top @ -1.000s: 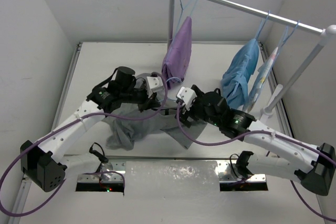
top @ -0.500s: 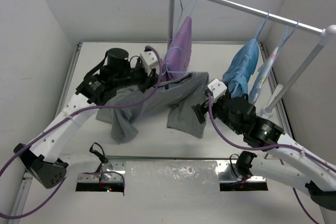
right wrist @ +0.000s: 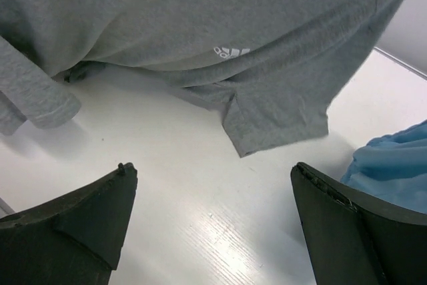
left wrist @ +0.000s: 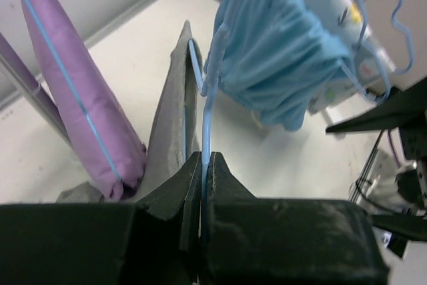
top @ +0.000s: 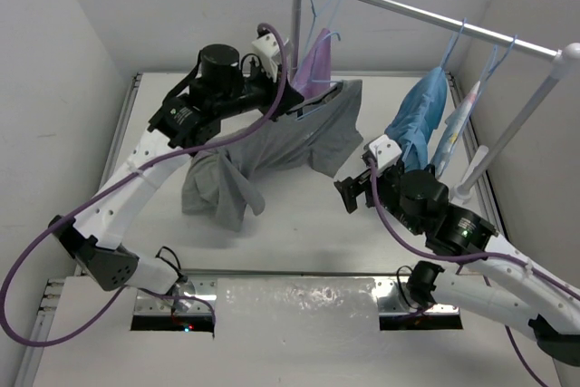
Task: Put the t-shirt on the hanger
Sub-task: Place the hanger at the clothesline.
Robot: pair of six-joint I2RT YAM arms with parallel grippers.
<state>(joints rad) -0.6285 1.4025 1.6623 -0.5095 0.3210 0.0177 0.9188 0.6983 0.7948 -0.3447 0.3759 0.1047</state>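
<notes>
The grey t-shirt (top: 290, 138) hangs in the air from the pale-blue wire hanger (left wrist: 205, 115), both sleeve ends clear of the table (top: 222, 192). My left gripper (top: 299, 101) is raised beside the rack and is shut on the hanger wire, as the left wrist view (left wrist: 202, 158) shows; the shirt (left wrist: 175, 105) shows edge-on there beyond the jaws. My right gripper (top: 349, 195) is open and empty, well above the table right of the shirt. In the right wrist view (right wrist: 213, 171) the shirt (right wrist: 200, 25) hangs in front of and above its spread fingers.
A clothes rail (top: 426, 14) crosses the back right on white posts. A purple garment (top: 313, 65) hangs right behind the t-shirt. A light-blue garment (top: 412, 124) hangs just behind my right gripper. White walls enclose the table (top: 299, 224).
My left arm has lifted the hanger and t-shirt off the table, up and back toward the rail. My right gripper has drawn back from the shirt, open.
</notes>
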